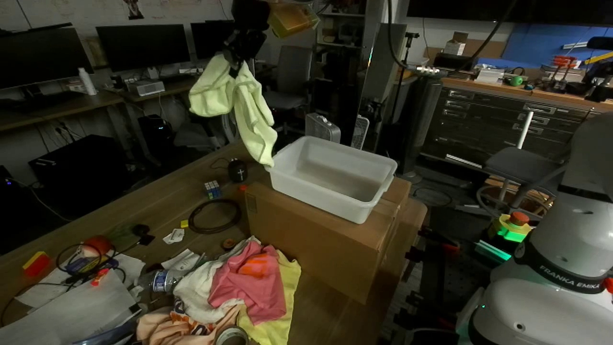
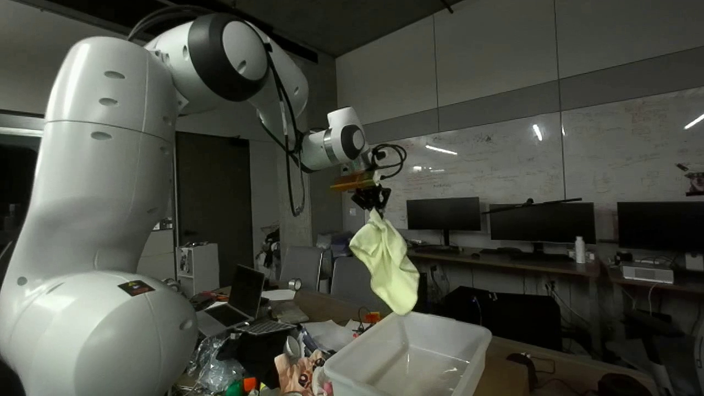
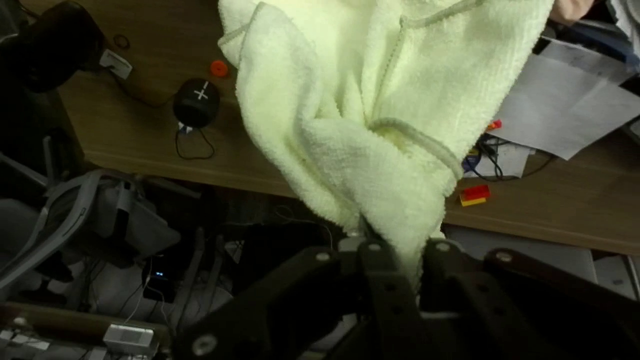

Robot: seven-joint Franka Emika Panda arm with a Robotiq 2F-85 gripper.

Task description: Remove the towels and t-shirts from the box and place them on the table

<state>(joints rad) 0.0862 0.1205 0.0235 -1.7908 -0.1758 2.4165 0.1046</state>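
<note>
Nearest the wrist camera sits the tool [image 3: 402,245], its black fingers [image 3: 385,280] clamped on a bunched end of a pale yellow towel [image 3: 350,100], which hangs below in loose folds. The towel is in the air by one corner of the white tub [image 1: 316,201]; in both exterior views its lowest tip lines up with the rim, though whether they touch cannot be told. Limp and plush, it should weigh next to nothing and bear a hard squeeze without harm; the fuzzy nap ought to grip well, so slipping seems less of a worry than a trailing end that swings or snags on the rim. Pinching several layers at once, as that gathered end suggests, looks a sound hold, while one nearer the middle of the cloth would shorten the hang. A pile of other cloths [image 1: 249,287] lies on the counter [image 1: 325,316], beside the cardboard box [image 1: 311,244] that bears the tub, and seems the likely spot for letting go. Rising tall, the arm [image 2: 104,181] bends at a high elbow and slopes forward to the wrist, the tool pointing roughly downward; a sideways swing at that height would probably take the drooping end past the tub.
</note>
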